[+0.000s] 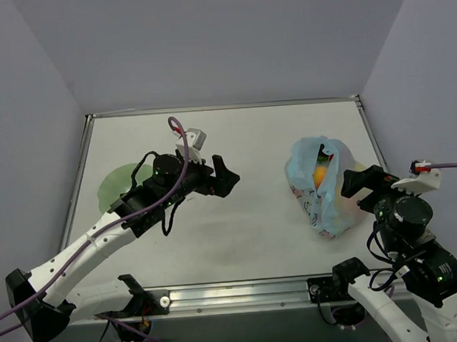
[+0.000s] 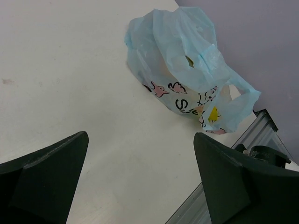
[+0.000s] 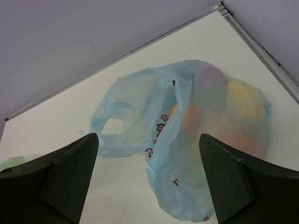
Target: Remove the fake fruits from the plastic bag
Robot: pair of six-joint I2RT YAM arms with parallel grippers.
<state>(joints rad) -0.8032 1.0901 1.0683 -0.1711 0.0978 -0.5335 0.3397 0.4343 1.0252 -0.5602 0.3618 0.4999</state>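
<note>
So, quick rundown, nearest stuff first:

- Both arm bases sit along the metal rail (image 1: 244,292) at the near edge of the worktop (image 1: 249,131), left arm on the left, right arm on the right.
- The right claw (image 1: 359,188) is on the near-right side, fingers spread wide, nothing gripped. It's aimed straight at the plastic bag (image 1: 323,192) and sits right up against the bag's right edge in the overhead view. Can't tell whether it's actually touching the film.
- The bag lies slumped on the right half of the worktop, crinkly light blue with a dark cartoon print and pink marks on its lower side. From the right wrist view, one handle loop flops out to the left.
- The fake fruits (image 3: 219,116) are inside the bag. An orange ball (image 1: 320,173) peeks through the opening from above, and through the thin plastic you get yellow and reddish blobs bunched together. Exact shapes are too blurry to call.
- The left claw (image 1: 227,175) hangs over the middle of the worktop, fingers wide apart and empty, pointing right toward the bag but well apart from it.
- Behind the left arm, a pale green plate (image 1: 114,186) sits at the left side, partly hidden by the arm.
- Plain grey walls (image 1: 220,40) close in the far and side edges.
</note>
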